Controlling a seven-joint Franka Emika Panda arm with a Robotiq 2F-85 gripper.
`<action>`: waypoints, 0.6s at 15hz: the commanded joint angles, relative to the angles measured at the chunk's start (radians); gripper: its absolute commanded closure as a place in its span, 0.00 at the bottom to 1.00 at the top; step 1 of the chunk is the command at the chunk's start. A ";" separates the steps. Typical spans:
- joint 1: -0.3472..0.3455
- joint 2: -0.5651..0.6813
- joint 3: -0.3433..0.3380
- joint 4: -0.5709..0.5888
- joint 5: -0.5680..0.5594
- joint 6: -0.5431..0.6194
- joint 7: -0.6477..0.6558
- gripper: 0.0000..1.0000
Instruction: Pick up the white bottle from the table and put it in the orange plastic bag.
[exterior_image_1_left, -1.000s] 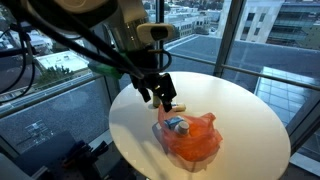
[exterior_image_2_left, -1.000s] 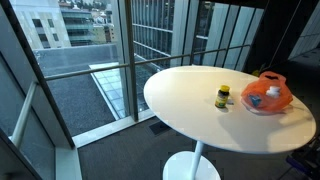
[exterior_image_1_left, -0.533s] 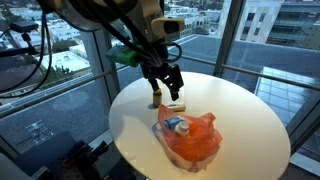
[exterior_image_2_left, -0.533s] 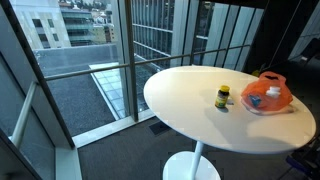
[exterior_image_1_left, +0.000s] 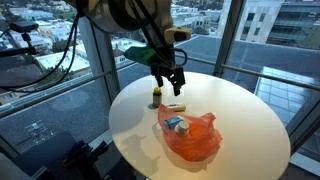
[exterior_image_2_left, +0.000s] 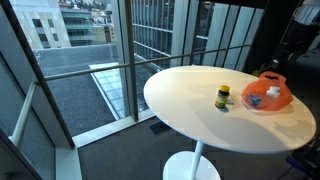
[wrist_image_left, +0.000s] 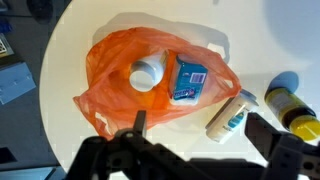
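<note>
The orange plastic bag (exterior_image_1_left: 195, 140) (exterior_image_2_left: 275, 95) (wrist_image_left: 120, 70) lies slumped and open-mouthed on the round white table (exterior_image_1_left: 240, 110). Inside it rests a blue box, next to a round white thing (wrist_image_left: 146, 74). My gripper (exterior_image_1_left: 169, 88) (wrist_image_left: 200, 128) hangs open and empty well above the table, over the bag's edge. Its two dark fingers (wrist_image_left: 138, 122) frame the bottom of the wrist view.
A second white container with a teal label (wrist_image_left: 228, 115) (exterior_image_1_left: 175, 106) lies on its side on the table just beside the bag. A small dark bottle with a yellow cap (wrist_image_left: 290, 105) (exterior_image_1_left: 157, 97) (exterior_image_2_left: 222, 97) stands close by. Glass walls surround the table.
The open gripper has sunk slightly, still well above the tabletop, and drifted toward the windows. The bag and the bottles have not moved.
</note>
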 joint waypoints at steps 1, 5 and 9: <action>0.016 0.117 0.009 0.071 0.004 0.008 0.039 0.00; 0.034 0.212 0.009 0.103 0.003 0.013 0.047 0.00; 0.048 0.244 0.006 0.116 0.000 0.001 0.039 0.00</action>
